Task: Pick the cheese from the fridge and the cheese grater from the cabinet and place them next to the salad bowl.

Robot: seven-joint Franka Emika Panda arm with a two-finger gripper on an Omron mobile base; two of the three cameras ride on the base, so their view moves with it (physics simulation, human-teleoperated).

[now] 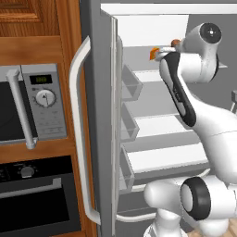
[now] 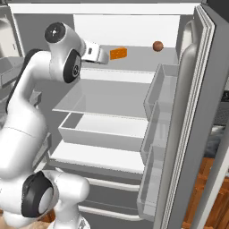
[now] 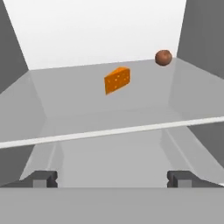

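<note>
The cheese (image 3: 117,80) ahead of the fingers (image 3: 43,178) looks like a matt orange solid, smooth-faced with small pale dots. Beyond it to the right, the small ball (image 3: 163,57) is reddish-brown and dull with a faintly mottled skin. Both sit on a clear glass shelf (image 3: 87,113), glossy and see-through, edged by a pale strip. The fridge (image 1: 95,92) has a smooth matt grey shell, a plain white interior, translucent plastic-looking door bins (image 2: 156,89) and a smooth white handle (image 1: 76,120). The fingers look like dark, matt plastic. The surrounding cabinetry (image 1: 32,28) is brown wood with visible grain.
</note>
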